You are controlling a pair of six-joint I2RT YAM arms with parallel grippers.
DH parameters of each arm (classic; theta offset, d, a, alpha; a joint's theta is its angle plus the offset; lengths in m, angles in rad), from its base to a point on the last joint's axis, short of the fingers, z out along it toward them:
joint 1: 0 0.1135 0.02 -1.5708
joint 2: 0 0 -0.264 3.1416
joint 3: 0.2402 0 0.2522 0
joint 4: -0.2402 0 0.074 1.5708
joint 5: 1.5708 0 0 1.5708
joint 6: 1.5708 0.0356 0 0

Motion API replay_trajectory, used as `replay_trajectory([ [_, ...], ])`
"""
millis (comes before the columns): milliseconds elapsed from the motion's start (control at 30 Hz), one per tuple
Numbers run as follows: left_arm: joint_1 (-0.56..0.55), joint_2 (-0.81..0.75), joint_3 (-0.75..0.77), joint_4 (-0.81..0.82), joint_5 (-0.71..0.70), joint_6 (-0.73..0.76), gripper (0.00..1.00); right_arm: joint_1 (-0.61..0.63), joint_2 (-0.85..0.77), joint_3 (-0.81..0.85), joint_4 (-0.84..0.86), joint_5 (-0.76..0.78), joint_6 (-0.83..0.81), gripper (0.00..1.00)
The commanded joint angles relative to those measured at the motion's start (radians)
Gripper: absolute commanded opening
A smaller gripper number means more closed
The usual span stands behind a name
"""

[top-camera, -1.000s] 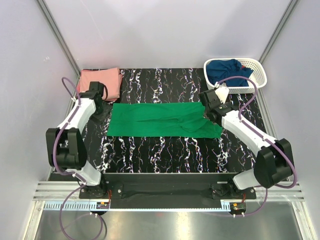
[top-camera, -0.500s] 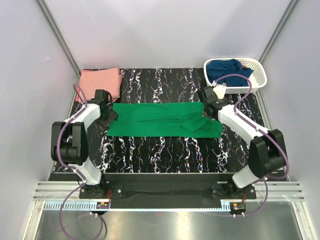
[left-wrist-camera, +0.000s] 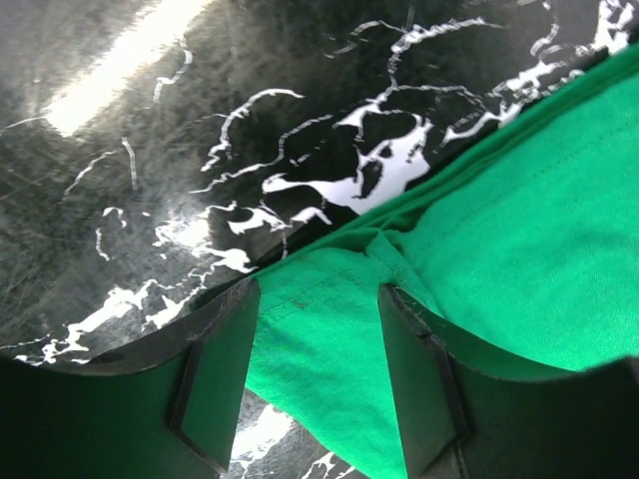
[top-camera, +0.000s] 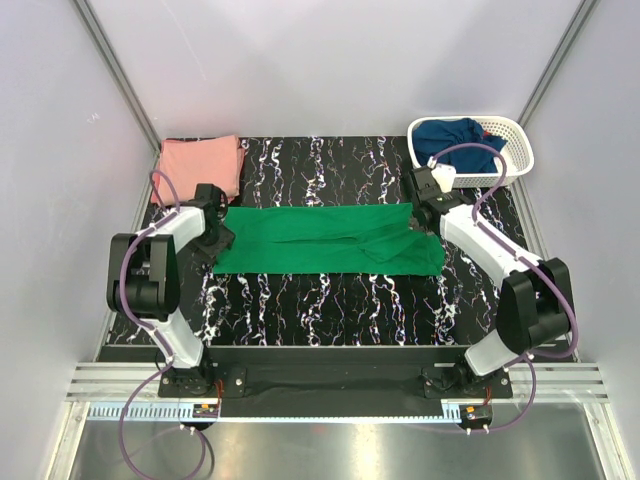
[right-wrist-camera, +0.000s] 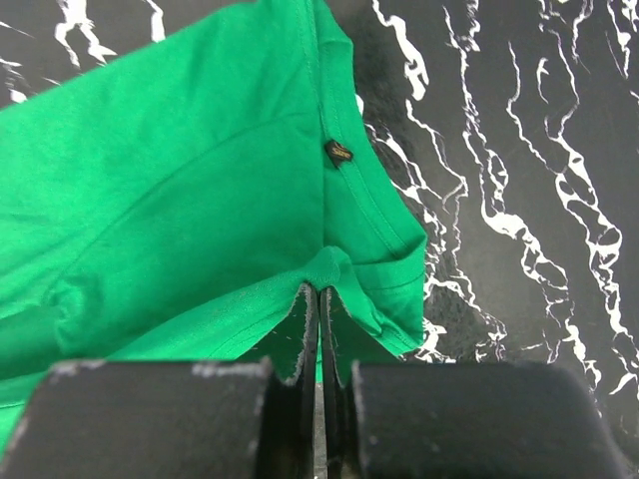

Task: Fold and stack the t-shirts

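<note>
Fold of green t-shirt (top-camera: 320, 238) tight within right end effector (right-wrist-camera: 319, 295)

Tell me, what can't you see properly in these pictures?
Navy t-shirt, top view: basket walls hide its lower part.
Green t-shirt: both wrist views cut most off at the edges.
Its tiny tag, right wrist view: too small to read.
Left end effector, top view: hidden under its own arm.

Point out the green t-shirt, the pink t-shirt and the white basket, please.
green t-shirt (top-camera: 320, 240): top view, middle of cloth.
pink t-shirt (top-camera: 200, 160): top view, its centre.
white basket (top-camera: 525, 148): top view, right rim.
</note>
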Motion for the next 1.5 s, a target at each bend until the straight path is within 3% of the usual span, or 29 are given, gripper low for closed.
replay_trajectory([
  [0, 0.004, 0.035, 0.02, -0.069, -0.097, -0.034, 0.57, -0.004, 0.027, 0.073, -0.002, -0.015, -0.029, 0.0],
  [500, 0.003, 0.074, 0.043, -0.118, -0.125, -0.06, 0.58, -0.012, 0.099, 0.162, -0.048, 0.041, -0.081, 0.0],
  [1200, 0.004, 0.081, 0.054, -0.161, -0.13, -0.094, 0.59, -0.028, 0.335, 0.306, -0.045, 0.047, -0.175, 0.0],
  [1233, 0.004, 0.077, 0.055, -0.165, -0.122, -0.095, 0.6, -0.03, 0.352, 0.314, -0.046, 0.048, -0.175, 0.01],
  [1400, 0.004, 0.029, 0.093, -0.187, -0.087, -0.087, 0.62, -0.032, 0.375, 0.409, -0.107, 0.022, -0.157, 0.41],
  [1467, 0.003, 0.006, 0.112, -0.193, -0.079, -0.074, 0.63, -0.032, 0.36, 0.437, -0.146, -0.01, -0.135, 0.49],
])
